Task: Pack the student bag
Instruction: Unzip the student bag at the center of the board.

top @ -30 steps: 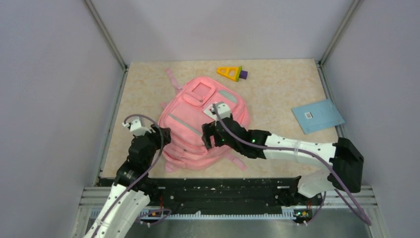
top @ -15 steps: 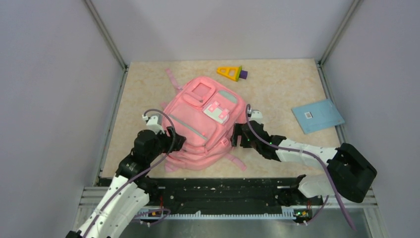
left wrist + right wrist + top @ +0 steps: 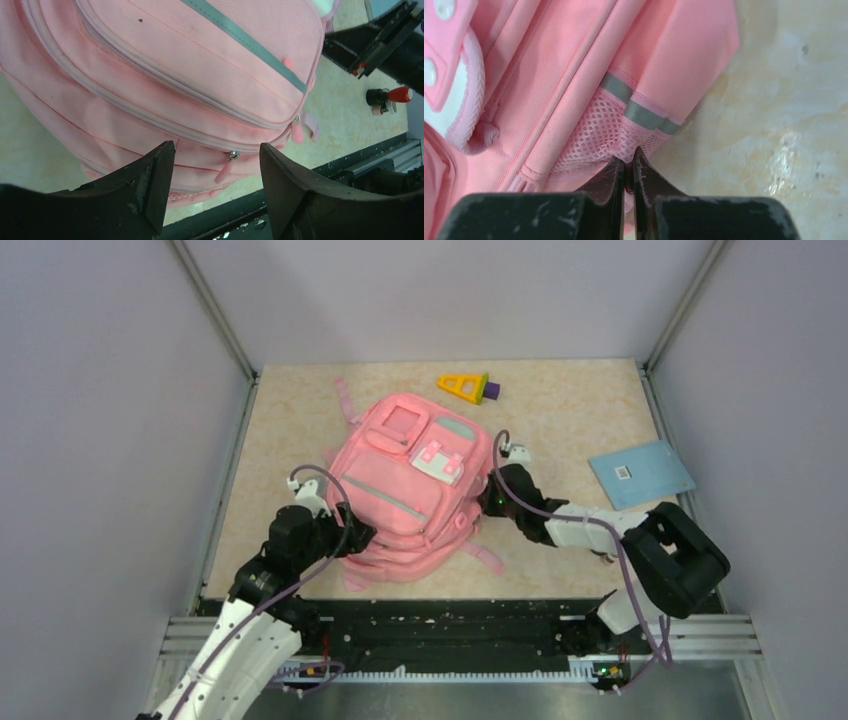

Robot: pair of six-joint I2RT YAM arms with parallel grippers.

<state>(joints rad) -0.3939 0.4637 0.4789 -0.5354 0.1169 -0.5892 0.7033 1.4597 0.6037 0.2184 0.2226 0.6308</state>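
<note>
The pink student bag [image 3: 405,490] lies flat in the middle of the table, front pockets up. My right gripper [image 3: 487,502] is at its right side, shut on the mesh side pocket [image 3: 599,137] of the student bag [image 3: 574,75]; the jaws pinch a fold of the netting. My left gripper [image 3: 352,538] hovers over the bag's near-left corner, open, with the pink zipper pull [image 3: 225,171] of the student bag [image 3: 175,60] showing between its spread fingers and nothing held.
A yellow triangular toy with a purple end [image 3: 467,387] lies at the back of the table. A light blue booklet [image 3: 641,473] lies at the right. The black rail [image 3: 450,615] runs along the near edge.
My right gripper slid off the bag's top to its right side and shut on the mesh pocket. The left gripper moved in over the bag's near-left corner. The bag shifted slightly.
</note>
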